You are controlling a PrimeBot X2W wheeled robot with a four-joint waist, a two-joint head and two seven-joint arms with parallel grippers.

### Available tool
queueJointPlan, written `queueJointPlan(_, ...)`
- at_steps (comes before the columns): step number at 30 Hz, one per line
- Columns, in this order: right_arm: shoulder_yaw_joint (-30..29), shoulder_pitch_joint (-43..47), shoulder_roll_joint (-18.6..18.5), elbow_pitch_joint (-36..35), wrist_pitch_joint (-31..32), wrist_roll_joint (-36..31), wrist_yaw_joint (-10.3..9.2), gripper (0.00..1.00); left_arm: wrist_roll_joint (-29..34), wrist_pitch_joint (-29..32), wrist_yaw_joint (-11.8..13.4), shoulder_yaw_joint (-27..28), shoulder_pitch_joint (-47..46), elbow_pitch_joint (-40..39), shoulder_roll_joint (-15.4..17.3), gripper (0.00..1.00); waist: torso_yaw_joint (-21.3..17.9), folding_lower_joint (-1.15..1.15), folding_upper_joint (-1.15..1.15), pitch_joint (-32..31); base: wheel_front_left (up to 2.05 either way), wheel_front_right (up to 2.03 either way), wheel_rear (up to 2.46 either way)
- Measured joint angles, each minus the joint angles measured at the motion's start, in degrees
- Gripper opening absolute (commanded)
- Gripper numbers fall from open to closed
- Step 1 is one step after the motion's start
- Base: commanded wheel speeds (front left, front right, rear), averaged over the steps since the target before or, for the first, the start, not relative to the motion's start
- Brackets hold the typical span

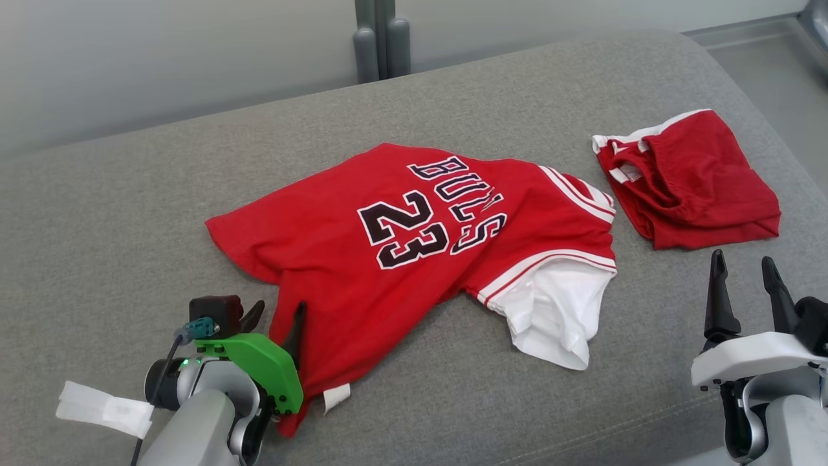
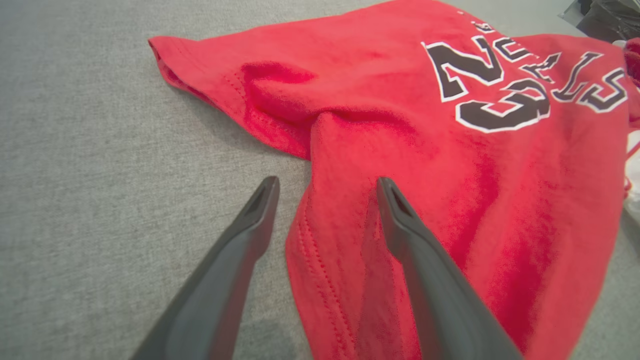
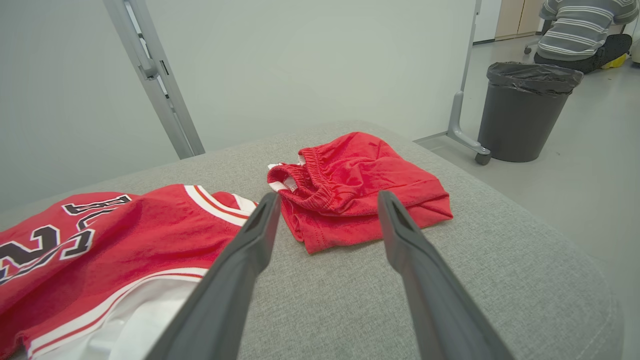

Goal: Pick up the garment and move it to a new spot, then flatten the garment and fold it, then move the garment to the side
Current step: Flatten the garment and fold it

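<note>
So I'm driving this thing remotely, and I'm looking at the red jersey (image 1: 414,239) lying rumpled in the middle of the grey cushion (image 1: 116,213), number side up, with its white sleeve (image 1: 556,317) flopping out toward the near right. The left gripper (image 1: 279,306) is hovering over the jersey's near-left hem with its fingers spread about as wide as they go and gripping nothing. In the left wrist view one finger is sitting over bare cushion and the other is lying over the cloth, with a raised ridge of fabric running between them. The right gripper (image 1: 742,257) is waiting at the near right, also wide open and empty, well apart from the jersey. Here's what I'm worrying about. If I'm closing on that ridge I'm probably only catching the top layer, so the shirt could be peeling apart or slipping out mid-lift. Lifting from one corner is also asking for it to bunch and swing. The hem is looking doubled over near the left fingers, so flattening may be pressing a crease in. And the red shorts (image 1: 692,181) are lying just beside the jersey's far-right shoulder, so any drag to the right is risking snagging them along.
</note>
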Motion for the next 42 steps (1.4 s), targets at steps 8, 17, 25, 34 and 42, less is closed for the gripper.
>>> queueJointPlan(8,0.16,-0.49,0.00,-0.23,0.04,0.02,0.00,1.00,-1.30,0.22,-2.79,-1.41,-5.91,11.73,-3.07,1.00,-2.55,0.00,0.00,1.96,0.00,0.00,0.00)
queueJointPlan(17,0.26,-0.64,0.00,-0.01,-0.03,0.02,0.00,1.00,-0.21,-5.24,-3.68,-4.94,-9.58,17.74,-4.48,0.00,-2.45,0.00,0.00,1.93,0.00,0.00,0.00)
queueJointPlan(25,-0.21,-0.13,0.01,0.00,-0.08,0.01,0.01,1.00,4.10,-9.21,-0.73,-4.93,-13.33,15.50,-2.86,0.00,-0.30,0.00,0.00,1.06,0.00,0.00,0.00)
queueJointPlan(34,-0.41,0.25,0.01,-0.46,0.07,-0.04,0.00,1.00,8.87,-9.44,2.40,-1.30,-12.21,2.47,0.04,0.00,2.04,0.00,0.00,-0.01,0.00,0.00,0.00)
queueJointPlan(42,-0.12,0.31,0.01,-0.87,0.48,-0.04,0.01,1.00,10.55,-9.45,4.09,-0.93,-11.16,-1.13,2.74,0.00,2.36,0.00,0.00,0.07,0.00,0.00,0.00)
